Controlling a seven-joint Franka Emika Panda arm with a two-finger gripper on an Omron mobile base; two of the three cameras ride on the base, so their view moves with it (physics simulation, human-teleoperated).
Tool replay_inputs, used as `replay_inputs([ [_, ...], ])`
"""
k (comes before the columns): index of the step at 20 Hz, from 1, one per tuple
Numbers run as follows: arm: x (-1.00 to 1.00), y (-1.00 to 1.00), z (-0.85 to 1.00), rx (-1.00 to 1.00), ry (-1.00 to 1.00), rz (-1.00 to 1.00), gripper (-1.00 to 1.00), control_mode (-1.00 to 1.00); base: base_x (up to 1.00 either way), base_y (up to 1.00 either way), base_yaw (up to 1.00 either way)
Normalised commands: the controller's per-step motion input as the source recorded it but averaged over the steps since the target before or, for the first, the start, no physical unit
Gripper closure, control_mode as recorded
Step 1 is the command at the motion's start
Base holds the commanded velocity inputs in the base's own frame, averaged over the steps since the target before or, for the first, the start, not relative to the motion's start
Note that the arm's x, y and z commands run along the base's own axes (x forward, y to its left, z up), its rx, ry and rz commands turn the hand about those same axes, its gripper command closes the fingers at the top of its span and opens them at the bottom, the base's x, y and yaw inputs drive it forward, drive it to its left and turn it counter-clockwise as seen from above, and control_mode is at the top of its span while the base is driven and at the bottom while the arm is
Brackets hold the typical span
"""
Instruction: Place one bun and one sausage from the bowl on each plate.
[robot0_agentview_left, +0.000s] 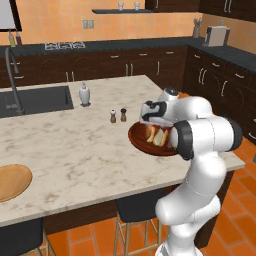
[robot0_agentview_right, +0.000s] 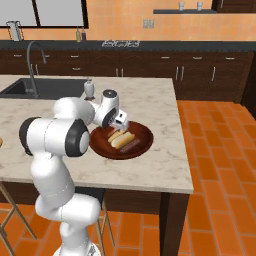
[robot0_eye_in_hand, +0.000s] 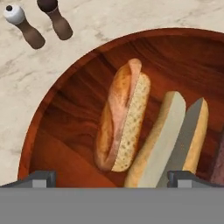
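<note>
A white robot arm reaches over a marble-topped kitchen desk (robot0_agentview_left: 75, 150) and holds its pincer (robot0_eye_in_hand: 112, 177) just above a wide, dark red-brown wooden bowl (robot0_eye_in_hand: 57, 109), fingers spread wide and pinching nothing. The bowl sits near the desk's right edge. Inside it, in the hand view, lie a split bun (robot0_eye_in_hand: 122, 116) directly between the fingertips and a second bun (robot0_eye_in_hand: 170, 140) just beside it, nearly touching; a dark sausage (robot0_agentview_right: 131, 145) lies at the bowl's near side in the right base view. A tan wooden plate (robot0_agentview_left: 11, 181) rests well apart at the desk's left edge. Two small shakers (robot0_eye_in_hand: 39, 22) stand just outside the bowl's rim. Likely risks: because the buns lie so close, a descending finger could land on the second bun or drag both; a soft bun may squash or slip if pinched off-centre; and the long carry to the distant plate leaves room for a drop. No brand names, labels or readable writing can be made out anywhere.
</note>
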Motion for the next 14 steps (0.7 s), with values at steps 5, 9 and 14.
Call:
replay_inputs([
  [5, 0.31, 0.00, -0.50, 0.02, 0.00, 0.01, -1.00, -1.00, 0.00, 0.00, 0.00],
  [9, 0.36, 0.00, -0.20, 0.00, 0.00, 0.02, -1.00, -1.00, 0.00, 0.00, 0.00],
  [14, 0.25, 0.00, -0.30, 0.00, 0.02, 0.00, -1.00, -1.00, 0.00, 0.00, 0.00],
])
